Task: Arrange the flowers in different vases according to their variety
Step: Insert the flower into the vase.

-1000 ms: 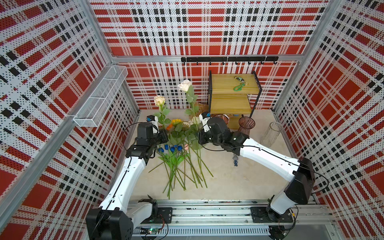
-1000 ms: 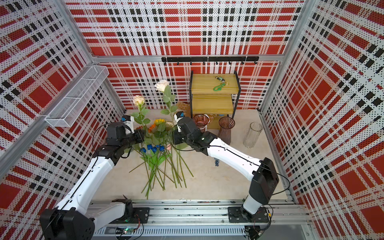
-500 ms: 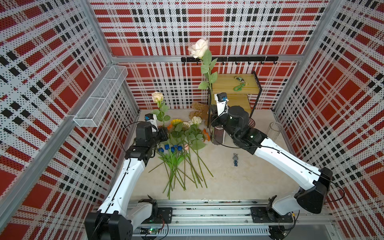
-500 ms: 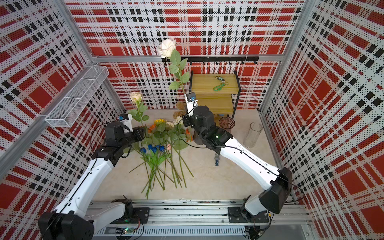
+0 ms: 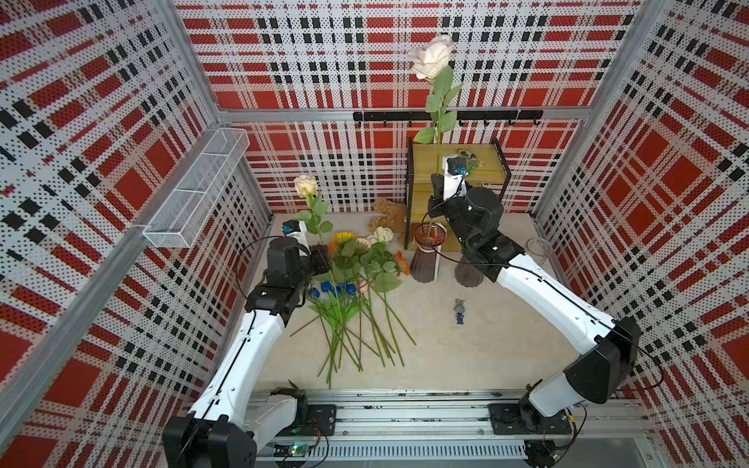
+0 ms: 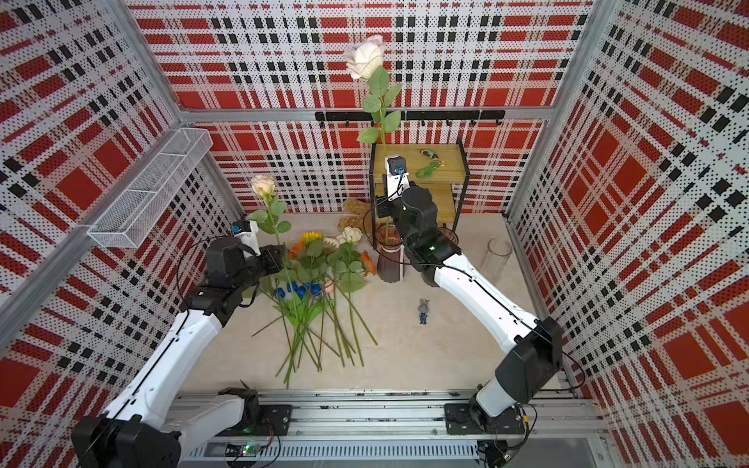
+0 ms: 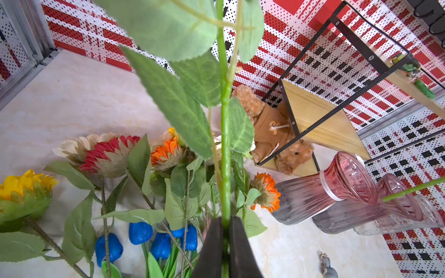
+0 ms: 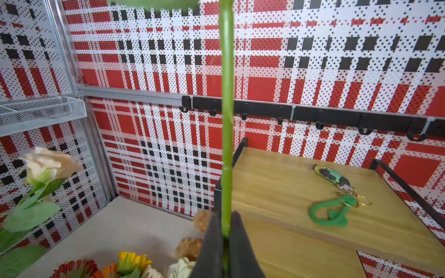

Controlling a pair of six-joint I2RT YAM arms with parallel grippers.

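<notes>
Firmly, left hand (image 7: 224,223), right hand (image 8: 225,221) pinch roses (image 5: 431,56) — 1 maybe in vase (image 5: 424,261).

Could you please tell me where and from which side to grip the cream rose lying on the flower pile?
Probably the rose by its lower stem, below the leaves, from above with jaws across it: it lies flat on the table, and that stretch fans clear of the pile.
</notes>
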